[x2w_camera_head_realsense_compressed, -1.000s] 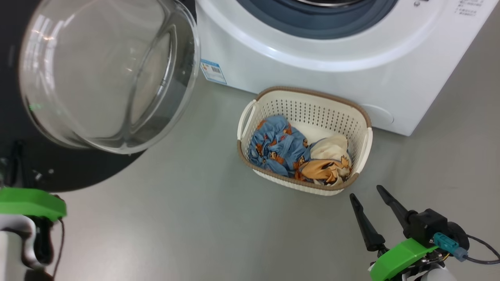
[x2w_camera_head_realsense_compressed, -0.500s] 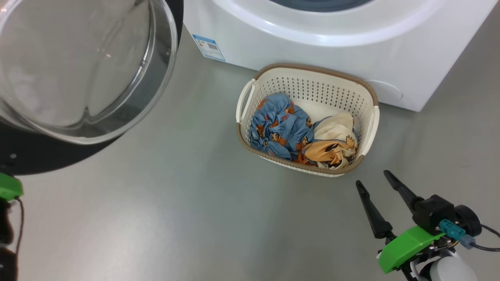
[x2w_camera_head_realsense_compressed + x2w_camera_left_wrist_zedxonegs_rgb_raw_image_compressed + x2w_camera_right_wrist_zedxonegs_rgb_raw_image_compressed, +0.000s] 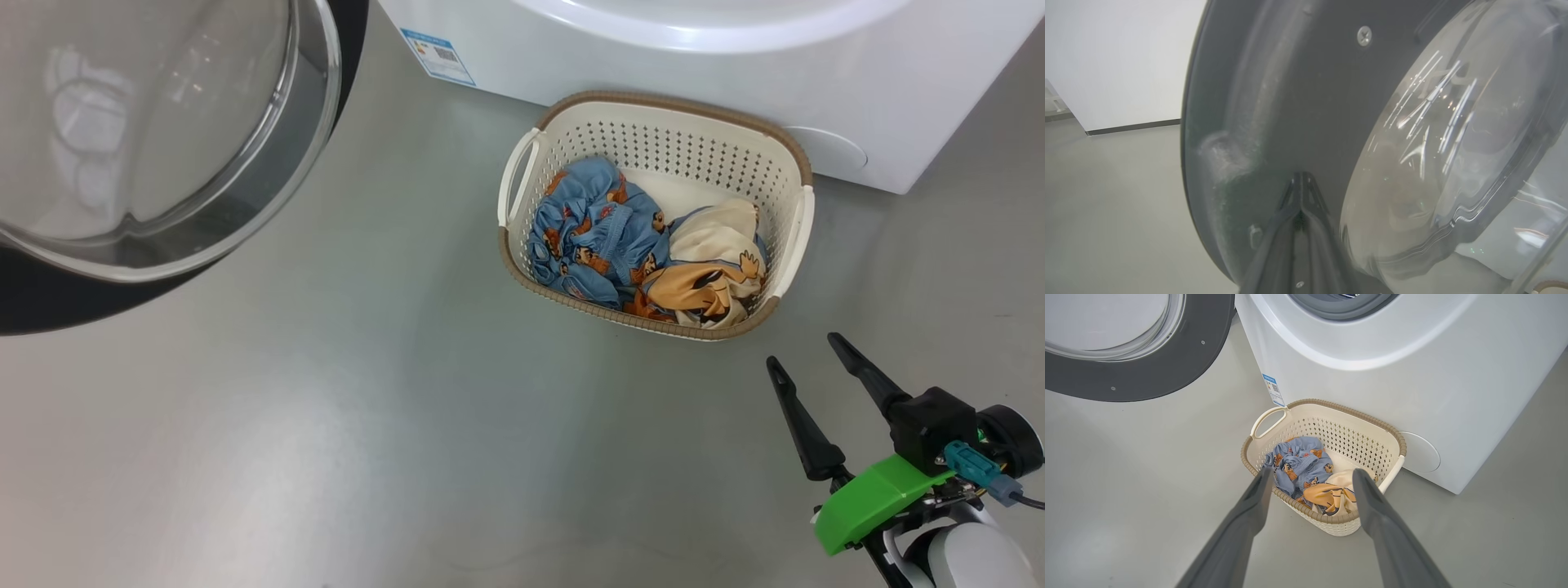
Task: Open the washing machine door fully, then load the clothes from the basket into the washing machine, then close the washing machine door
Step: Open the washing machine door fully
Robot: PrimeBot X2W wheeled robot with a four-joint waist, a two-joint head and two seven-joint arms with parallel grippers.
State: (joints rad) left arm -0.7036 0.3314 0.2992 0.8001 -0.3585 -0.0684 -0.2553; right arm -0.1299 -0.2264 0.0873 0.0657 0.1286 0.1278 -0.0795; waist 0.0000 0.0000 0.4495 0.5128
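- The washing machine door [image 3: 155,139] stands swung open at the upper left of the head view. Its clear glass bowl bulges toward the camera, with the glossy black rim below it.
- The basket [image 3: 678,143] sits at upper centre-right, just before the white front of the washing machine [image 3: 694,73].
- It holds the clothes [image 3: 645,245]: blue with orange prints at left, cream-white and orange-tan at right.
- The right end effector [image 3: 802,351], at lower right, has its two dark fingers apart and empty, near the basket but clear of its rim.
- Everything rests on a smooth grey floor [image 3: 367,425].
- The left wrist view gives the door's dark grey inner face with a screw. The left end effector [image 3: 1300,183], fingers pressed together, points at it just beside the bowl; contact cannot be told.
- A white wall [image 3: 1118,57] with a dark skirting strip [image 3: 1133,126] fills that view's upper left.
- The right wrist view adds the grey gasket [image 3: 1339,304] at the top edge and the blue label [image 3: 1274,390] behind the basket's handle.
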